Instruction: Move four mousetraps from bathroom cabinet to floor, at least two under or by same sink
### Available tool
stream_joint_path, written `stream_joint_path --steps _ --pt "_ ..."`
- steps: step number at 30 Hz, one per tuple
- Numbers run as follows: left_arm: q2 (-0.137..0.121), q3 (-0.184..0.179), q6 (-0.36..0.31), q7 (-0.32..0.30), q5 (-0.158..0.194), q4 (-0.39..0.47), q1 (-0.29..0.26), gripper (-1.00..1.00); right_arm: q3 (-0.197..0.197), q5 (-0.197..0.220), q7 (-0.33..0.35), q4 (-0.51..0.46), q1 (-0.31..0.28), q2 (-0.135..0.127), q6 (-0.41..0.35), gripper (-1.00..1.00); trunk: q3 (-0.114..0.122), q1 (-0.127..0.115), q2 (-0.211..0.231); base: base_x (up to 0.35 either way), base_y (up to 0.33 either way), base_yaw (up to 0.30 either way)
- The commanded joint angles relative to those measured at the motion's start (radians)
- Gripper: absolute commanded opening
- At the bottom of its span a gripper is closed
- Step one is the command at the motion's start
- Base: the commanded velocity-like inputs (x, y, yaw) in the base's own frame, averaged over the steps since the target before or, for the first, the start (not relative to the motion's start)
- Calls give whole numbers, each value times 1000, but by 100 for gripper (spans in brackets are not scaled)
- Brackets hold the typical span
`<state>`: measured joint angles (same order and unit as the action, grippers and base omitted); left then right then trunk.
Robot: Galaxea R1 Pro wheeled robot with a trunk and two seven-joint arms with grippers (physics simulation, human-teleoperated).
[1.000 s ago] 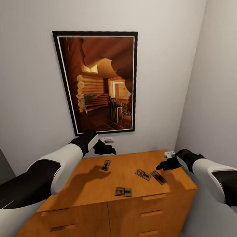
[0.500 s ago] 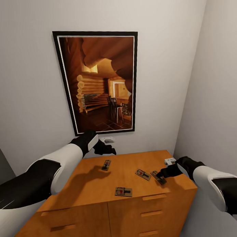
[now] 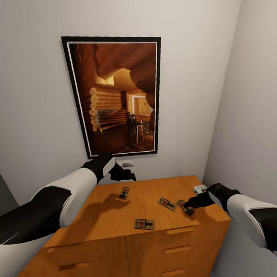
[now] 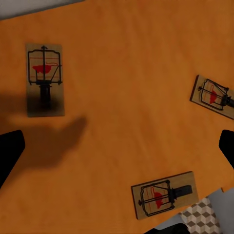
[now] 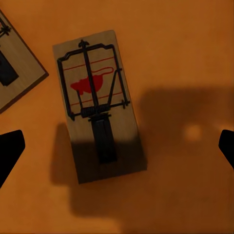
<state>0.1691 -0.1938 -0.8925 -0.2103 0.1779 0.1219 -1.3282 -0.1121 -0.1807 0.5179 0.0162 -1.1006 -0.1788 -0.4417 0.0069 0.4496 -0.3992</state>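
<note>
The black left gripper (image 3: 123, 173) hovers wide open and empty over the back edge of the orange-brown wooden cabinet (image 3: 109, 219). Four flat tan wooden mousetraps (image 3: 124, 193) lie on its top. The black right gripper (image 3: 190, 205) is wide open too, just over the trap at 3 o'clock (image 5: 99, 105), not gripping it. The fingertips (image 5: 9, 151) are in view.

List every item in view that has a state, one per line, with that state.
Four mousetraps: flat on the cabinet top, none gripped – far, front, middle, right-most.
Cabinet drawers: closed.
Left gripper: open, above the cabinet's back edge, empty.
Right gripper: open, directly over the right-most mousetrap, empty.
Framed picture: hanging on the wall.
</note>
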Motion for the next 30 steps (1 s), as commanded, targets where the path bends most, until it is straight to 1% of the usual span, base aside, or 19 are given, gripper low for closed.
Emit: stream_joint_path --steps 1,13,17,22,30 --pt "0 -8 -3 -1 8 1 0 100 -8 -2 6 1 -1 0 1 100 -1 0 -1 0 0 0" --pt "0 -8 -3 -2 8 1 0 100 -8 0 6 1 -1 0 1 100 -1 0 -1 0 0 0" --pt "0 -8 -3 -1 8 1 0 100 -9 -1 4 2 -1 9 1 100 -1 0 -1 0 0 0" --pt "0 -8 -3 -2 8 1 0 100 -9 -2 2 2 1 13 3 100 -1 0 -1 0 0 0" --pt "0 -8 -3 -3 8 1 0 100 -8 -2 -6 2 31 21 30 100 -1 0 -1 0 0 0"
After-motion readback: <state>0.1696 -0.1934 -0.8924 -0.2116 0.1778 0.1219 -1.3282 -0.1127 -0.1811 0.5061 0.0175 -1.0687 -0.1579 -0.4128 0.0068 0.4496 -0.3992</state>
